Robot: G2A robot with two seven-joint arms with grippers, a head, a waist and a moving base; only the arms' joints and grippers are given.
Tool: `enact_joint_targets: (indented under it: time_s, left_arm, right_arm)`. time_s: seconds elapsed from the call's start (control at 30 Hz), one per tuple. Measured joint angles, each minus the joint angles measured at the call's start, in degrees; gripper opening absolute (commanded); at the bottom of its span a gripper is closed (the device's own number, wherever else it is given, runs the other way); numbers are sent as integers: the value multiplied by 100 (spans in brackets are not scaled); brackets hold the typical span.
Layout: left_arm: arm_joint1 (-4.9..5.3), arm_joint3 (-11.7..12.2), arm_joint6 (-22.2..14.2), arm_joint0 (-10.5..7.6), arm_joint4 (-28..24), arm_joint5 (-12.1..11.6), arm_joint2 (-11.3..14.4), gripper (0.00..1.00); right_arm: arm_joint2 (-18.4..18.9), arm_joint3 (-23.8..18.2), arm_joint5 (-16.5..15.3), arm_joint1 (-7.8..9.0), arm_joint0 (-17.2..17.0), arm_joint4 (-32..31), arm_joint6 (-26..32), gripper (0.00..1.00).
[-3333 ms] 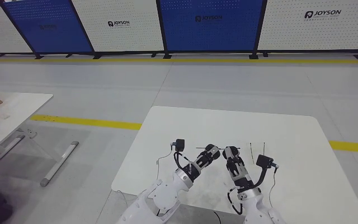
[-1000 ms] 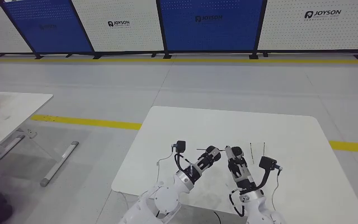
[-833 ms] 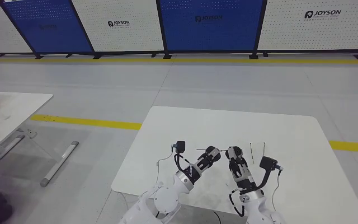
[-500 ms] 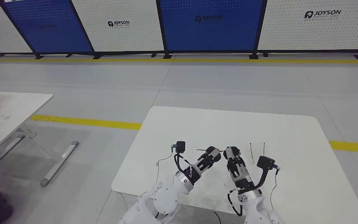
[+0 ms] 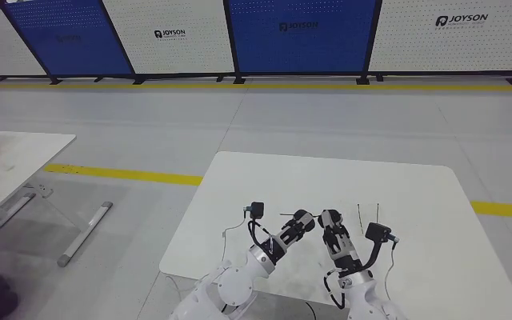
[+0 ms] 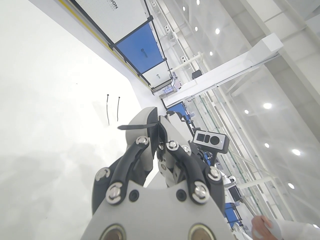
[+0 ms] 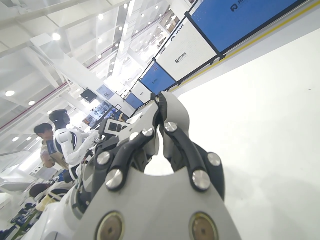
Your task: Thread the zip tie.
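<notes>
Two-armed pose. The white, black-jointed left arm [image 5: 258, 258] and the matching right arm [image 5: 346, 254] lie side by side, angled inward, so their tips sit near each other. Grey-fingered left gripper [image 6: 158, 124]: fingers pinched together on a thin black plastic zip tie [image 6: 135, 126]. Grey, black-padded right gripper [image 7: 160, 102]: fingers pressed together, pads touching.

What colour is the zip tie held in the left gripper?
Black. The zip tie shows best in the left wrist view, sticking out of the left gripper.

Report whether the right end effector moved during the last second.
Yes, slightly: the right end effector edged away from the two loose black plastic zip ties.
</notes>
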Motion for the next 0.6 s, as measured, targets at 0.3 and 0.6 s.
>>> enact_joint_targets:
  time_s: [0.3,0.6]
  left_arm:
    - [6,7,-20,2,12,24,-14,0]
    - [0,79,-9,-46,-14,55,-9,0]
  right_arm:
    - [24,-35,0,-6,-43,95,-38,100]
    - [65,36,-43,-8,-55,146,-91,43]
